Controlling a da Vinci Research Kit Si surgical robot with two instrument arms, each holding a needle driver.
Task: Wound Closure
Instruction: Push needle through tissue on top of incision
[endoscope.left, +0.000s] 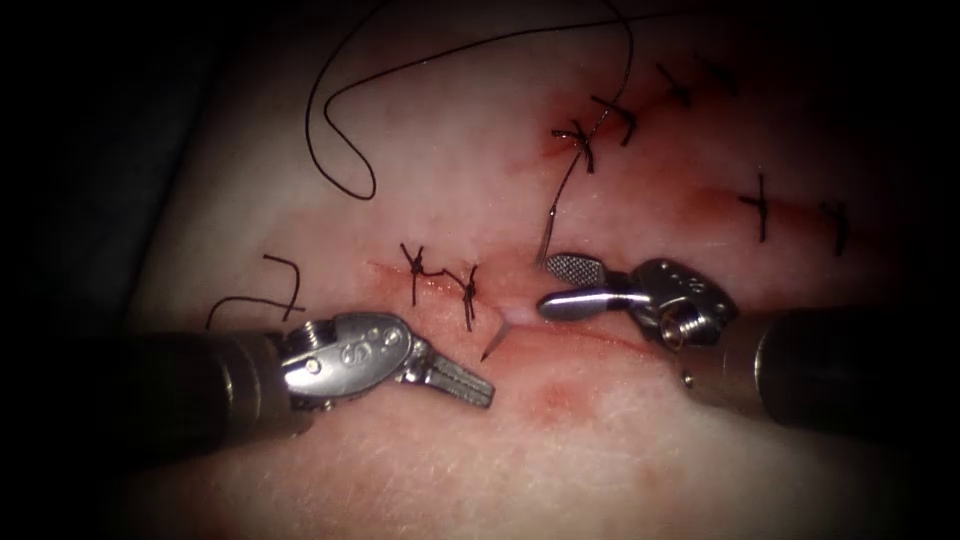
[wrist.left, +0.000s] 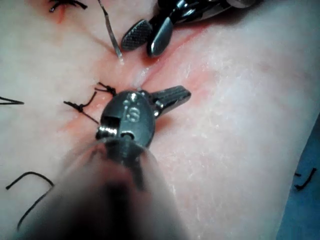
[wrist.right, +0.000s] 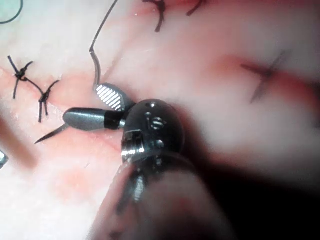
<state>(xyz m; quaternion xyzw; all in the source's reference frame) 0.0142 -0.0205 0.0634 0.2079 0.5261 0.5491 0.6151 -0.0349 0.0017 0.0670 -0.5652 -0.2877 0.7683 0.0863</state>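
Curved needle (endoscope.left: 497, 344) through tissue (endoscope.left: 600, 440), tip between closed, empty left tool (endoscope.left: 470, 385) and spread, empty right tool (endoscope.left: 560, 285); knotted stitches (endoscope.left: 440, 275) nearby.

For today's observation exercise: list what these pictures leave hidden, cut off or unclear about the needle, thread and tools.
- Needle: its middle is buried in the tissue; the tip shows in the endoscope view.
- Thread: cut off by the endoscope view's top edge.
- Left tool: its own blurred shaft hides part of it in the left wrist view.
- Right tool: jaws open, empty.

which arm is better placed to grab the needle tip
Left, probably. The needle is in the tissue; its tip pokes out at the cut right by the shut, empty left gripper. The right gripper, open and empty, sits nearer the tail.
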